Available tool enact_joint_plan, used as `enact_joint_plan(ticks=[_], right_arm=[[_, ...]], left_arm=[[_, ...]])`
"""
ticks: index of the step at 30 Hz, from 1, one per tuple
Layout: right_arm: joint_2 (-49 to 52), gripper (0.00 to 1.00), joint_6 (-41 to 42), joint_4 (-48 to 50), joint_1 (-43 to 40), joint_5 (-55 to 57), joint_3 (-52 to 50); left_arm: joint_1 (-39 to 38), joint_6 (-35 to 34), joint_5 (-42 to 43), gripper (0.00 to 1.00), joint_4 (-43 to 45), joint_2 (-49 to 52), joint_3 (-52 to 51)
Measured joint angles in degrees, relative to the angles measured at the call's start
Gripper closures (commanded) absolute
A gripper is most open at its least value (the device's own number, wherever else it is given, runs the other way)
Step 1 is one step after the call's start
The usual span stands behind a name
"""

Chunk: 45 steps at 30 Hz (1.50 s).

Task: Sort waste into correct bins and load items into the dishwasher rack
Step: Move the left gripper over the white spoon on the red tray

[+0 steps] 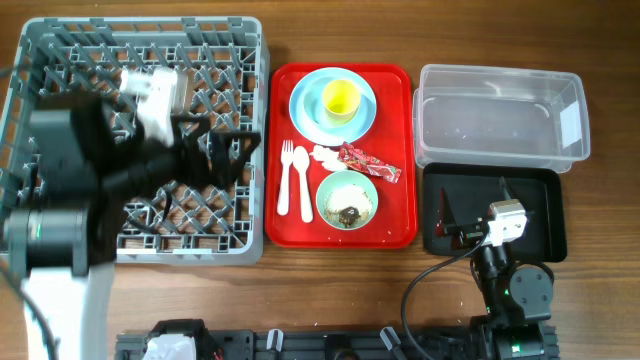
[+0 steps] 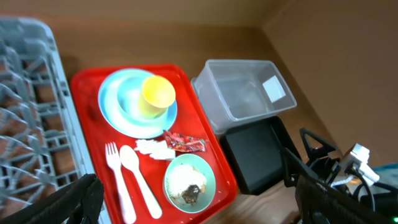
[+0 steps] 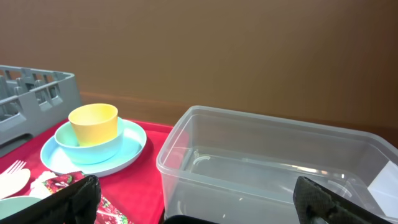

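left gripper [image 1: 228, 152], right gripper [image 1: 472, 202] both apart, empty; a low sweep toward the counter's far edge could topple the small yellow cup [image 1: 340, 98].

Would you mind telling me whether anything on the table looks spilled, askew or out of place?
Nothing is spilled or damaged. The only clutter is a tissue and wrapper lying loose on the red tray, and scraps left in the bowl.
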Motion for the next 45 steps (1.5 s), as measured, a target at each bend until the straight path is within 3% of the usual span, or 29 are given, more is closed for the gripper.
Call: enact_joint_plan(ticks=[4, 6, 7, 8, 10, 11, 13, 22, 24, 27, 28, 29, 30, 34, 38, 40, 41, 42, 43, 45], right_arm=[[0.00, 0.00, 0.00, 0.00, 0.00, 0.00, 0.00], [0.00, 0.00, 0.00, 0.00, 0.00, 0.00, 0.00], [0.00, 0.00, 0.00, 0.02, 0.00, 0.00, 0.00], [0.00, 0.00, 0.00, 0.00, 0.00, 0.00, 0.00], [0.00, 0.00, 0.00, 0.00, 0.00, 0.00, 0.00], [0.00, 0.00, 0.00, 0.00, 0.00, 0.00, 0.00], [0.00, 0.00, 0.00, 0.00, 0.00, 0.00, 0.00], [0.00, 0.00, 0.00, 0.02, 0.00, 0.00, 0.00], [0.00, 0.00, 0.00, 0.02, 0.00, 0.00, 0.00], [0.00, 0.00, 0.00, 0.02, 0.00, 0.00, 0.00], [0.00, 0.00, 0.00, 0.02, 0.00, 0.00, 0.00], [0.00, 0.00, 0.00, 0.00, 0.00, 0.00, 0.00], [0.00, 0.00, 0.00, 0.00, 0.00, 0.00, 0.00], [0.00, 0.00, 0.00, 0.04, 0.00, 0.00, 0.00], [0.00, 0.00, 0.00, 0.04, 0.00, 0.00, 0.00], [0.00, 0.00, 0.00, 0.04, 0.00, 0.00, 0.00], [0.00, 0.00, 0.00, 0.04, 0.00, 0.00, 0.00], [0.00, 0.00, 0.00, 0.04, 0.00, 0.00, 0.00], [0.00, 0.00, 0.00, 0.04, 0.00, 0.00, 0.00], [0.00, 0.00, 0.00, 0.04, 0.00, 0.00, 0.00]], left_arm=[[0.00, 0.00, 1.88, 0.02, -3.10, 8.33, 0.44], [-0.04, 0.00, 2.21, 0.38, -4.96, 12.13, 0.44], [-0.24, 0.04, 2.25, 0.75, -5.90, 14.23, 0.46], [-0.70, 0.15, 2.34, 0.96, -6.43, 15.87, 0.44], [-2.21, 0.20, 2.54, 0.94, -6.71, 18.67, 0.44], [-3.19, 0.22, 2.58, 0.89, -6.71, 19.80, 0.44], [-5.75, 0.57, 2.34, 0.96, -6.21, 22.75, 0.44], [-8.96, 0.35, -4.46, 0.96, -5.22, 26.86, 0.44], [-11.30, -1.68, -7.54, 0.96, -5.51, 26.97, 0.44], [-15.85, -10.16, -17.11, 0.96, -5.51, 27.02, 0.44], [-18.86, -13.53, -23.85, 0.96, -5.44, 27.12, 0.37], [-20.04, -15.82, -26.67, 0.89, -5.20, 27.12, 0.17], [-25.46, -22.21, -34.58, 0.85, -3.48, 27.30, -1.99], [-31.91, -26.67, -43.43, 0.66, 0.83, 27.50, -5.97], [-33.24, -27.98, -46.99, 0.00, 1.86, 27.50, -6.40], [-33.24, -28.35, -46.71, 0.06, 2.25, 27.50, -6.43], [-33.24, -28.59, -46.03, 0.21, 2.75, 27.50, -6.43], [-33.24, -28.83, -45.44, 0.52, 2.95, 27.50, -6.43], [-33.24, -28.87, -44.92, 0.71, 3.23, 27.50, -6.43], [-33.24, -29.00, -44.83, 0.79, 3.32, 27.65, -6.43]])
